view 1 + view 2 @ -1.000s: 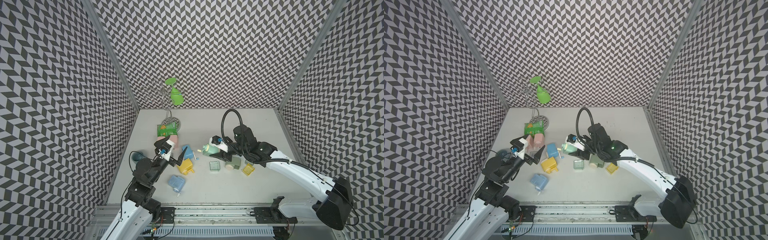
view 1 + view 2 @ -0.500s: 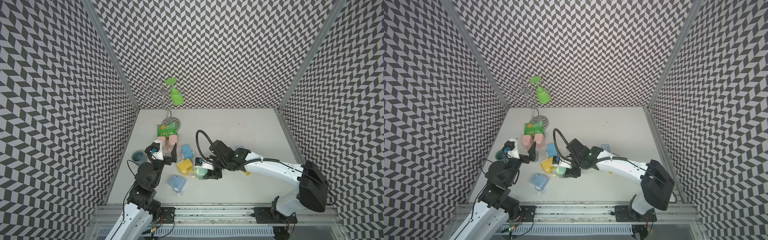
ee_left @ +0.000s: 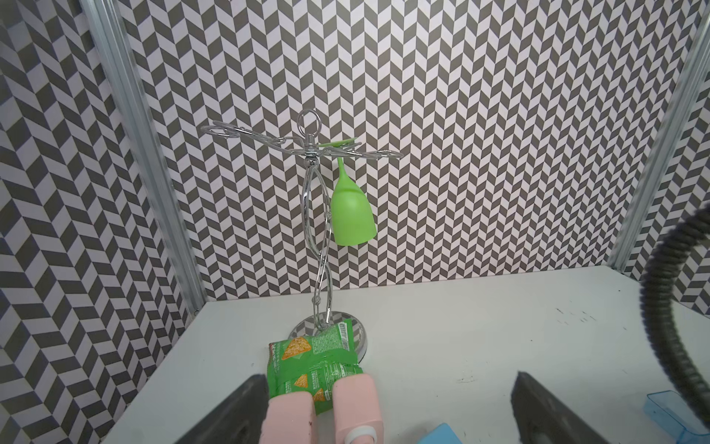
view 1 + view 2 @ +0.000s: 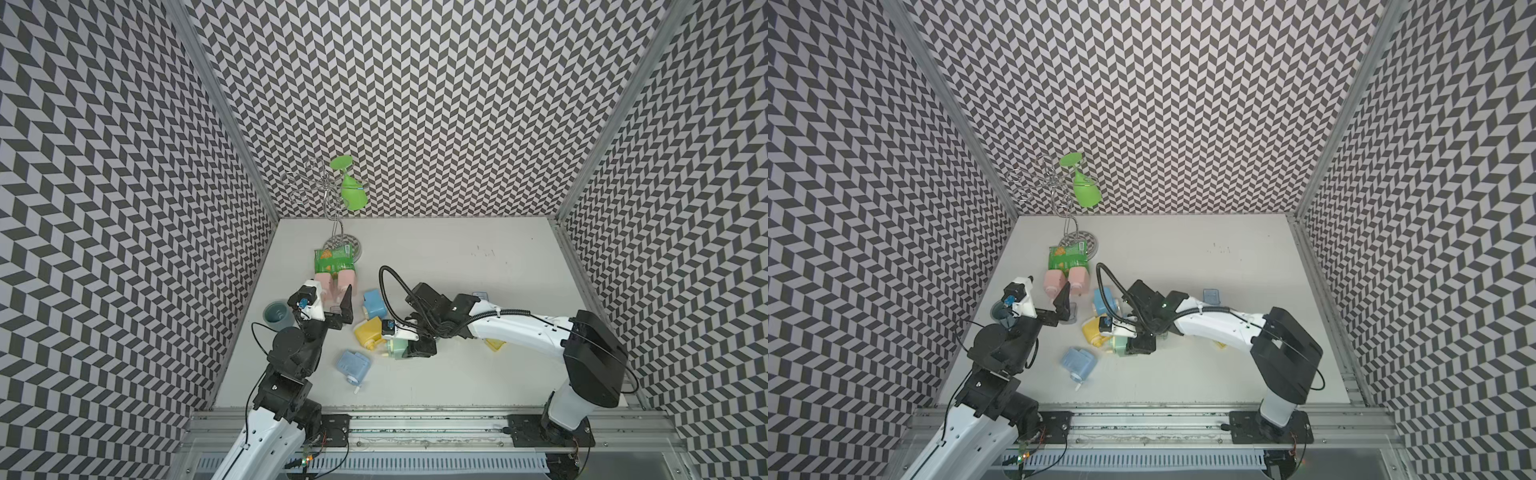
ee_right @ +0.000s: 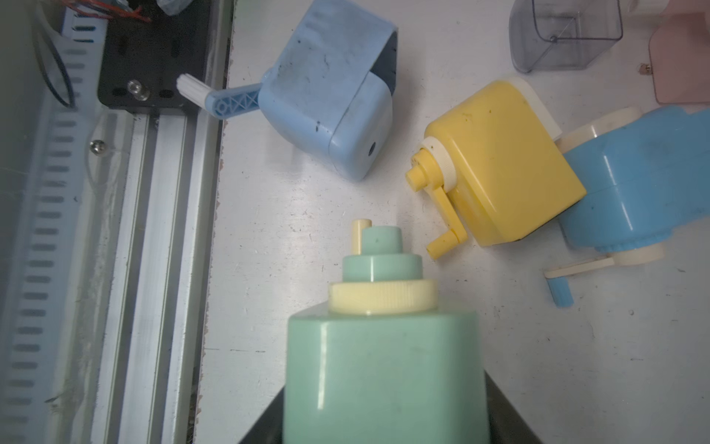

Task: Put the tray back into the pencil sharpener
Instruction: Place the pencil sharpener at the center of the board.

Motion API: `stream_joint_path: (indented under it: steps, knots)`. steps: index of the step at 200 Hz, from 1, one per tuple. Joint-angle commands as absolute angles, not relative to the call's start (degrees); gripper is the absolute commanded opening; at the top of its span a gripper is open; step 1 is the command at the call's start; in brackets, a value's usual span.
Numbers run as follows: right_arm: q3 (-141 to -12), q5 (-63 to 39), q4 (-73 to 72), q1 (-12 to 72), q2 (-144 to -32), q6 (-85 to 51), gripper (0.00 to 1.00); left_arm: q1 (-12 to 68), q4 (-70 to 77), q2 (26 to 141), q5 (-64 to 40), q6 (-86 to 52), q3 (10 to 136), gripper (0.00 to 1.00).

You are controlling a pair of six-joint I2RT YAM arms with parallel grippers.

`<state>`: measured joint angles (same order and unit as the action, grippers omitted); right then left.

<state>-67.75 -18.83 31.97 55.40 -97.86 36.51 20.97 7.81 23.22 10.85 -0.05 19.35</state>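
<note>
Little of the job looks done. The right arm's fingers (image 5: 503,423) are closed partway and grip the green sharpener (image 4: 395,348) on both sides. It hangs low over the counter (image 4: 457,257) near the front middle, with its crank end pointing to about 8 o'clock. I cannot tell whether it rests on the surface.

The left arm's fingers (image 3: 545,415) stand wide with nothing between them. They hover well above the grey tray (image 4: 1070,312), which lies loose at about 10 o'clock from the green sharpener.

No tray in view sits inside a sharpener, and the pale blue sharpener (image 5: 330,111) shows an empty dark slot. As I read it, a sharpener is in hand, but a tray has yet to be grasped, lined up with its slot and pushed home. Which tray fits which body is not certain from here.

Counted from the green sharpener, there are seven sharpeners:
- one green
- one yellow sharpener (image 4: 368,332) just beside it at 10 o'clock
- one bright blue sharpener (image 4: 374,302) at 11 o'clock, touching the yellow
- one pale blue at 8 o'clock
- two pink sharpeners (image 4: 1077,279) farther out at 11 o'clock
- one grey-green, hidden under the right arm

Three loose trays show:
- the grey one
- a blue tray (image 4: 1211,297) at 2 o'clock
- a yellow tray (image 4: 494,344) at 3 o'clock, half under the right arm

More trays may be hidden beneath that arm.

There are also one cup (image 4: 276,316), one snack bag (image 4: 334,259), and one wire rack (image 3: 319,238) holding one green glass (image 3: 351,215).
</note>
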Motion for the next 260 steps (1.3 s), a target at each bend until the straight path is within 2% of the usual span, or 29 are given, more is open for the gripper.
stream_joint_path:
  steps: [1, 120, 132, 167, 203, 243, 260]
  knots:
    - [-66.4, -20.1, 28.0, 55.8, -98.4, 39.0, 0.2, 20.5, 9.9, 23.3, 10.4, -0.1, 18.6, 1.0]
    - [-60.4, -19.4, 22.3, 55.8, -97.9, 41.0, 0.29, 18.9, 11.5, 24.6, 5.9, -0.2, 18.0, 1.0]
    - [-59.4, -19.2, 21.3, 55.8, -97.4, 41.1, 0.34, 18.7, 12.4, 24.9, 5.1, -0.5, 17.8, 1.0]
    - [-59.3, -19.1, 20.1, 55.8, -97.1, 40.3, 0.61, 17.4, 12.8, 25.5, 3.6, -0.9, 17.8, 1.0]
    - [-60.5, -18.7, 20.0, 55.9, -95.3, 37.8, 1.0, 17.2, 12.7, 25.1, -1.4, -1.2, 17.5, 1.0]
    - [-60.5, -20.2, 20.4, 55.7, -89.6, 37.2, 0.99, 16.9, 13.0, 30.0, -8.1, -0.3, 18.8, 1.0]
    - [-59.3, -18.7, 17.4, 52.9, -84.4, 29.7, 0.97, 16.9, 12.5, 31.0, -11.6, 2.8, 19.5, 1.0]
